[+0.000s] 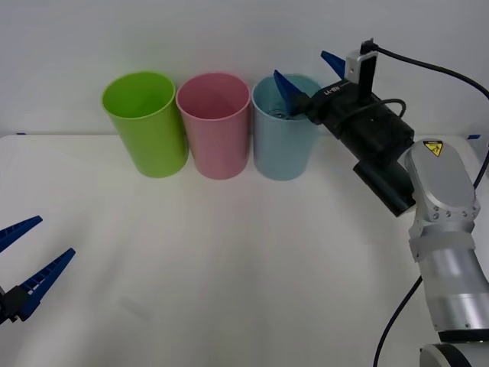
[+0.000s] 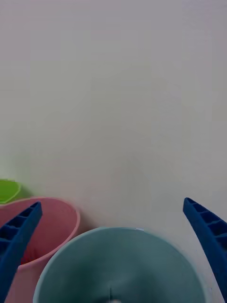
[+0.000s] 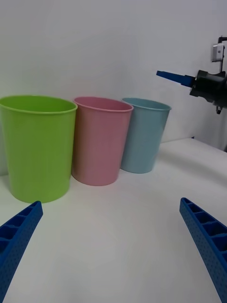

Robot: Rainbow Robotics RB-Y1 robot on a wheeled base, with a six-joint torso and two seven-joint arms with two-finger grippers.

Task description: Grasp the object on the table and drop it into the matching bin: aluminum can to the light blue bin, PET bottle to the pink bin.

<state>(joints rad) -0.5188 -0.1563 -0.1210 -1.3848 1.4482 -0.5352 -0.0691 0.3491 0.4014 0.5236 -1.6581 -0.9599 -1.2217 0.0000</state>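
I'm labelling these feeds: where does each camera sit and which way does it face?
Front view: above the arms, facing forward and down on the table; both arms show.
Right wrist view: over the light blue bin, open right gripper.
Left wrist view: low above the table, facing the bins, open left gripper.
All share the light blue bin and pink bin.

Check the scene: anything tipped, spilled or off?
Nothing stands out. The lime green bin, pink bin and light blue bin stand upright in a row; the open right gripper hangs over the blue one.
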